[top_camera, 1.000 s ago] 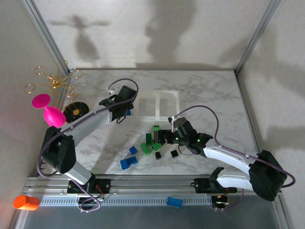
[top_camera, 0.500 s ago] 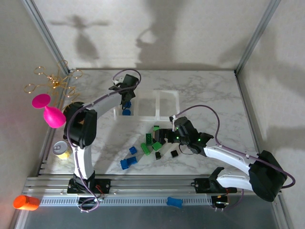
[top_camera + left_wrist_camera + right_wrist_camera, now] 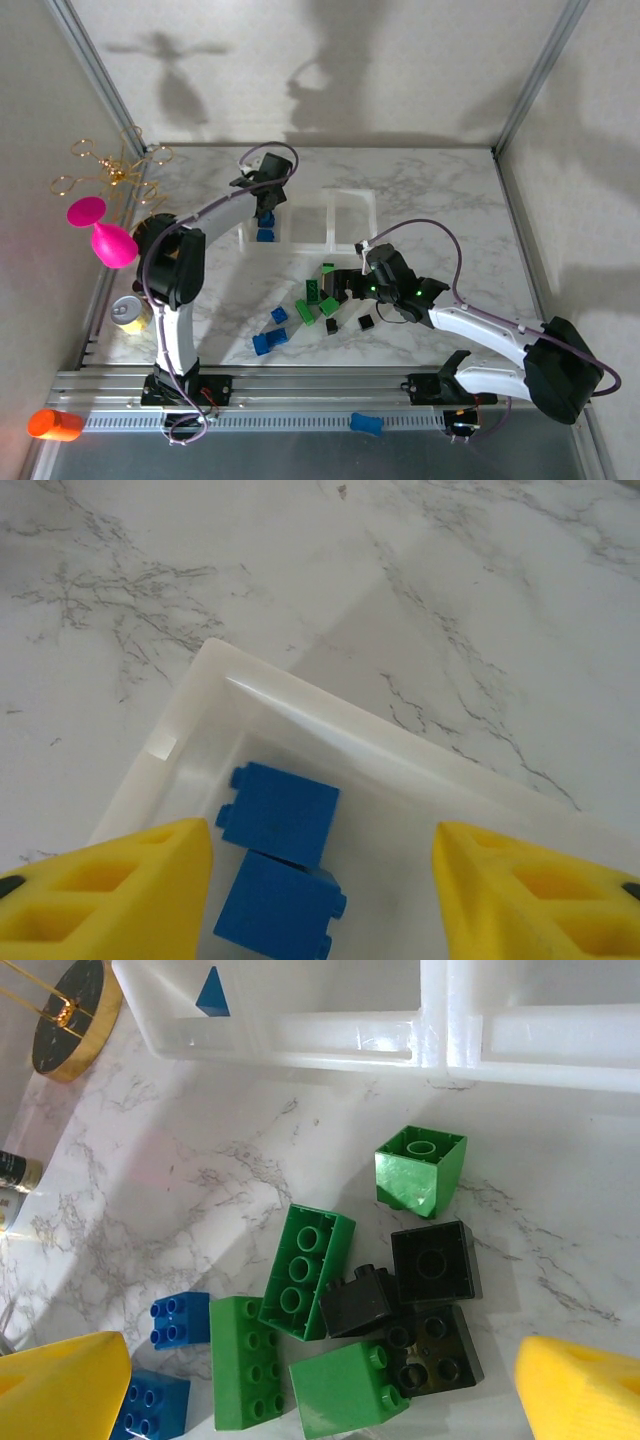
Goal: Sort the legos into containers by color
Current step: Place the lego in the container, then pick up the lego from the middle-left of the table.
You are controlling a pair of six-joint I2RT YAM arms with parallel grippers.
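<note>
The containers [image 3: 350, 193] stand in a row at mid-table. My left gripper [image 3: 265, 212] hangs over the left compartment [image 3: 330, 705], open. Two blue legos [image 3: 280, 810] [image 3: 275, 910] lie on the floor of that compartment, between the yellow fingers [image 3: 100, 890] and nearer the left one, gripped by neither. My right gripper [image 3: 320, 1400] is open above a pile of green legos [image 3: 305, 1270] [image 3: 350, 1390] and black legos [image 3: 435, 1260] [image 3: 357, 1300]. Three blue legos [image 3: 180, 1318] lie to the left of the pile. One green lego [image 3: 420, 1168] sits nearer the container wall [image 3: 340, 1035].
A round black and gold dish [image 3: 75, 1005] sits left of the containers, near a pink piece [image 3: 100, 235] and a gold wire stand [image 3: 110, 170]. A small can [image 3: 128, 312] is by the left arm. An orange cylinder [image 3: 55, 424] and a rounded blue piece [image 3: 367, 424] lie off the near edge.
My left arm swung farther out over the left compartment and its jaws spread wider, leaving a blue lego lying inside. The right arm has stayed put.
</note>
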